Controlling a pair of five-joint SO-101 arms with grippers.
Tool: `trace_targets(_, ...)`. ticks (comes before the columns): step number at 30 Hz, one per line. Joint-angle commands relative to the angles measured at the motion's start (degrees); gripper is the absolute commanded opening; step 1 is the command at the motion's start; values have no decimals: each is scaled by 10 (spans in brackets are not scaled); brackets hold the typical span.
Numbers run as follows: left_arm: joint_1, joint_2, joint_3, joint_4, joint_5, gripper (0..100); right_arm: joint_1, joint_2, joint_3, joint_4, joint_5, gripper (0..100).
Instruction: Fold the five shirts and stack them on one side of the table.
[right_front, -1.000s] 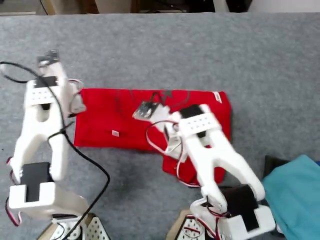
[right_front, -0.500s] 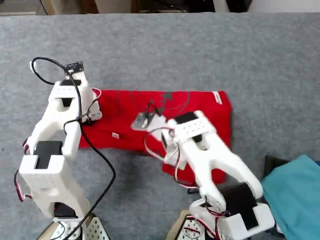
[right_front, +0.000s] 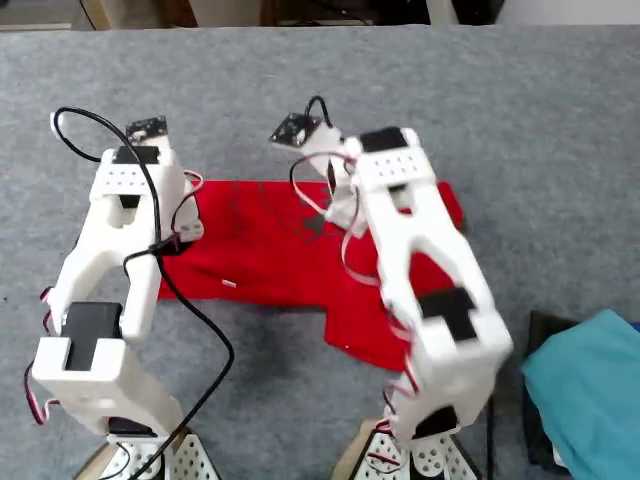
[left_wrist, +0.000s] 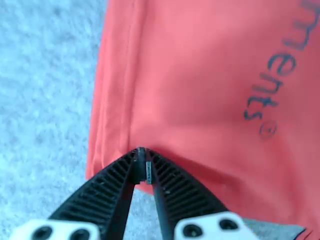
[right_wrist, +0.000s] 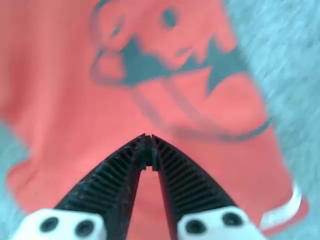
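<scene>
A red shirt (right_front: 270, 250) lies spread on the grey table, with a flap hanging toward the near edge at its right. My left gripper (right_front: 184, 226) is at the shirt's left end. In the left wrist view the gripper (left_wrist: 143, 159) is shut, its tips over the red shirt (left_wrist: 200, 90) just inside the corner. My right gripper (right_front: 328, 200) hovers over the middle of the shirt near its far edge. In the right wrist view the gripper (right_wrist: 148, 146) is shut above the printed graphic (right_wrist: 165, 75), with nothing visibly held.
A teal shirt (right_front: 590, 390) lies bunched at the near right corner of the table, with a dark item (right_front: 542, 330) beside it. Grey table surface (right_front: 500, 110) stretches open beyond and to the right of the red shirt.
The left arm shifted slightly at the shirt's left end. The right arm stretched from the shirt's near middle out to its far edge.
</scene>
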Motion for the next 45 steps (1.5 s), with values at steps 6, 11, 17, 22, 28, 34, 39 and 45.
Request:
trace_targets(6,2,-29,102,-65,-20,18,15,256,-418,121,-43,5)
trace_targets(11,-25,-44,111,-42,-31,18,15,351,-596,198,-42,5)
trace_targets(17,-33,-144,142,21,-45,18,14,468,-699,229,-45,5)
trace_targets(22,-10,-265,279,25,-99,18,15,496,-765,245,-62,5)
trace_targets(28,-34,-390,314,-12,-158,18,16,505,-780,244,-65,5)
trace_targets(34,-18,-367,269,-145,-63,18,14,507,-778,255,-65,5)
trace_targets(39,13,-255,271,-193,-55,18,14,507,-777,258,-65,5)
trace_targets(45,15,-106,265,-237,-59,18,14,507,-776,258,-65,5)
